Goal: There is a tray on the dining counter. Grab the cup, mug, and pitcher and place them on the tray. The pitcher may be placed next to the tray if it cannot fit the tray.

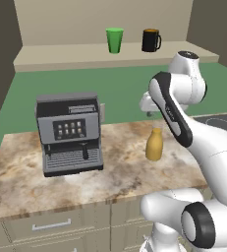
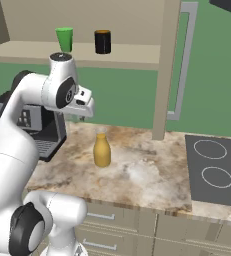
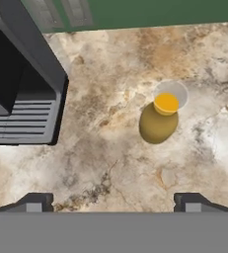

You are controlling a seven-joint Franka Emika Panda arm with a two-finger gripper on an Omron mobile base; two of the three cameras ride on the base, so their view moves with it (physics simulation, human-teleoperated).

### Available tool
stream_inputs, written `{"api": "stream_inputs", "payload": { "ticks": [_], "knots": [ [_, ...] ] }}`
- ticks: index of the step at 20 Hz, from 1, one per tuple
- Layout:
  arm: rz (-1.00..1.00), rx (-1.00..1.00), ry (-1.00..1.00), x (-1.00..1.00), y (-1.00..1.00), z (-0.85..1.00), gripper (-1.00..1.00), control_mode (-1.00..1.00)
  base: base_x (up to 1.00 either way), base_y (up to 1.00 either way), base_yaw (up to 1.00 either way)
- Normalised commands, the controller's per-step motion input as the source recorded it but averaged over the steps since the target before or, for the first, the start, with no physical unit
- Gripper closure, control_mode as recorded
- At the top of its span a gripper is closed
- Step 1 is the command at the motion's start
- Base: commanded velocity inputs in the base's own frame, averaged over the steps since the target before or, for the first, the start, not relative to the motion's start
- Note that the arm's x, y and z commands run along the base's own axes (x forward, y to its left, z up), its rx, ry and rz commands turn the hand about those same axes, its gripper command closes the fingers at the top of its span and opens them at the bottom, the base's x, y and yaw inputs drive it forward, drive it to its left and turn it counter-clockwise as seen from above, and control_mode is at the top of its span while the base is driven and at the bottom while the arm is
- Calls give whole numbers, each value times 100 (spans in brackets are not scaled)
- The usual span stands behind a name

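The yellow-orange pitcher [image 1: 155, 145] [image 2: 102, 151] [image 3: 158, 121] stands upright on a marbled counter with cream drawers [image 1: 26, 187]. My gripper [image 1: 149, 112] [image 2: 82, 118] [image 3: 113, 203] hangs open above it, a little in front of it, with nothing between its fingers. In the hand view the pitcher's open mouth lies ahead and to the right of the fingertips. The green cup [image 1: 115, 40] [image 2: 64, 39] and the black mug [image 1: 151, 40] [image 2: 102, 42] stand side by side on a plain beige ledge [image 1: 61, 54] far behind. The tray and the dining counter are out of view.
A grey coffee machine [image 1: 70, 132] [image 2: 42, 130] [image 3: 17, 84] stands on the counter left of the pitcher. A dark cooktop [image 2: 214, 170] [image 1: 223, 120] lies to the right. A tall beige cabinet panel with a long handle [image 2: 167, 70] rises behind the counter.
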Motion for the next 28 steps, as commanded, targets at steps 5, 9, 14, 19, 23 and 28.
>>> {"api": "stream_inputs", "payload": {
  "ticks": [5,9,14,19,23,28],
  "knots": [
    [-5,8,-7,-5,0,29,-100,-100,0,0,0],
    [-9,6,-3,-18,1,48,-100,-100,0,0,0],
    [-12,5,-4,-25,3,52,-100,-100,0,0,0],
    [-17,7,-6,-19,5,45,-100,-100,0,0,0],
    [-20,12,-15,-18,14,33,-100,-100,0,0,0],
    [-17,18,-16,-11,5,29,-100,-100,0,0,0]
  ]
}}
